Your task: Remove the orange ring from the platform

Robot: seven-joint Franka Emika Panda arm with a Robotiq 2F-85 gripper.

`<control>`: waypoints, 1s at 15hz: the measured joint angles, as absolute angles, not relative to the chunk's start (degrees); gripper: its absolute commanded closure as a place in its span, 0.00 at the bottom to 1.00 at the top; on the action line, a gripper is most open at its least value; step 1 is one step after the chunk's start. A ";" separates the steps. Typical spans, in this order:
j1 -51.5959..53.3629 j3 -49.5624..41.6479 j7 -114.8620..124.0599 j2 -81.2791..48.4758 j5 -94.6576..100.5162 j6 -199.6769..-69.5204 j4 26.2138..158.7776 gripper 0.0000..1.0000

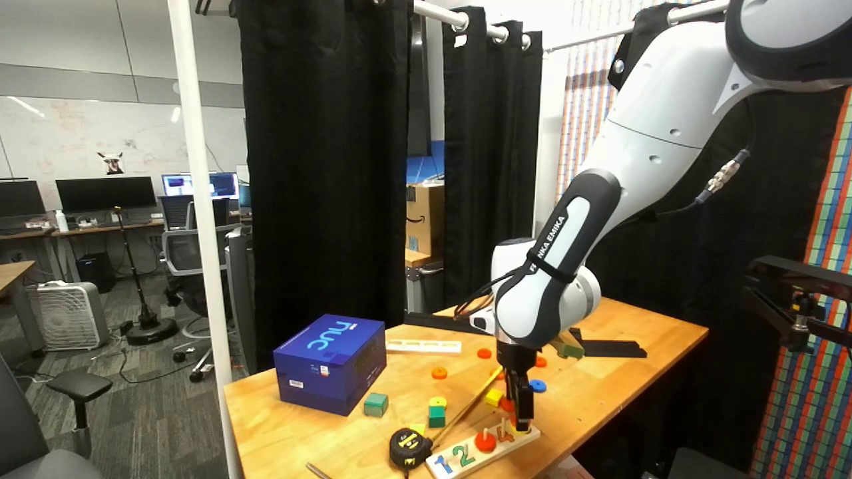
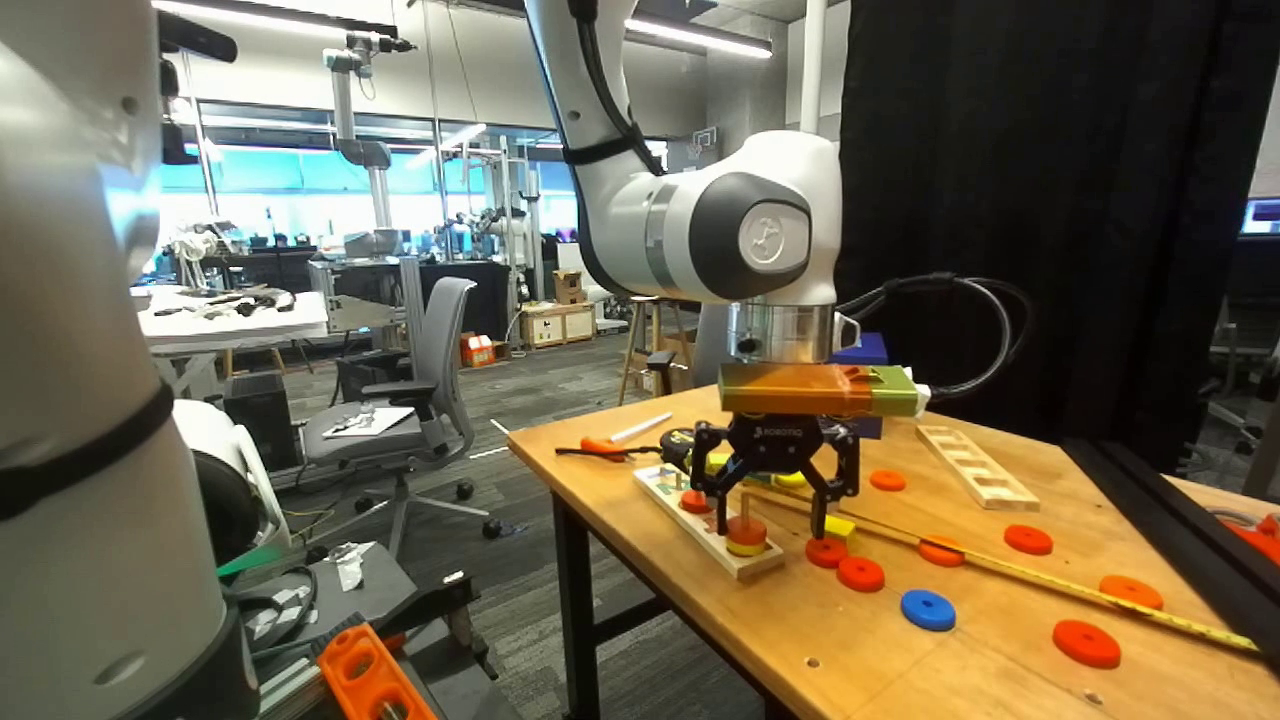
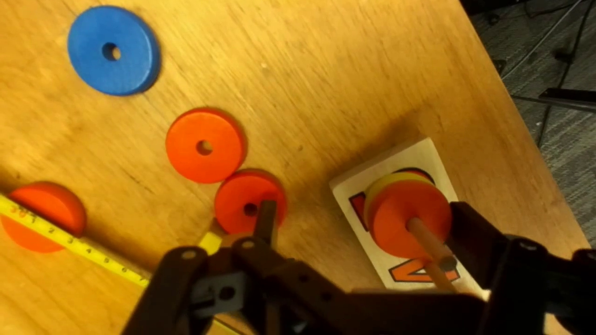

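Observation:
The orange ring [image 3: 405, 218] sits on top of a yellow ring on the end peg of the platform [image 3: 351, 185]; this stack also shows in an exterior view with the orange ring [image 2: 735, 533] at the platform's [image 2: 757, 567] near end. A red-orange ring [image 2: 693, 502] is on a middle peg. My gripper [image 3: 363, 209] is open and empty. One finger is close beside the orange ring; the other is off the board, over a loose red ring [image 3: 244, 200]. In an exterior view the gripper [image 1: 524, 424] hides most of the stack at the platform's [image 1: 478, 459] end.
Loose red-orange rings [image 2: 861, 574] and a blue ring [image 2: 928, 609] lie beside the platform. A tape measure [image 1: 409, 448] has its yellow blade stretched across the table. A blue box [image 1: 329, 362], green cubes [image 1: 436, 417] and a slotted wooden frame [image 2: 980, 468] stand farther off.

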State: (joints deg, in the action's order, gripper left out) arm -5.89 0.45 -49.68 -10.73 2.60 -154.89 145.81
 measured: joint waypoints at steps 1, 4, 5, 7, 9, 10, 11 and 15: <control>-5.99 0.55 -49.81 -10.73 2.54 -155.03 145.81 0.47; -6.17 0.70 -50.03 -10.73 2.49 -155.57 145.81 0.69; -6.23 0.74 -50.11 -10.73 2.46 -155.69 145.81 0.76; -6.34 0.80 -50.28 -10.72 2.41 -155.82 145.80 0.82; -6.41 0.82 -50.45 -10.73 2.37 -155.95 145.80 0.82; -6.46 0.83 -50.54 -10.73 2.37 -156.05 145.80 0.82; -6.50 0.83 -50.62 -10.72 2.37 -156.15 145.80 0.81; -6.51 0.84 -50.65 -10.45 2.37 -156.29 145.82 0.80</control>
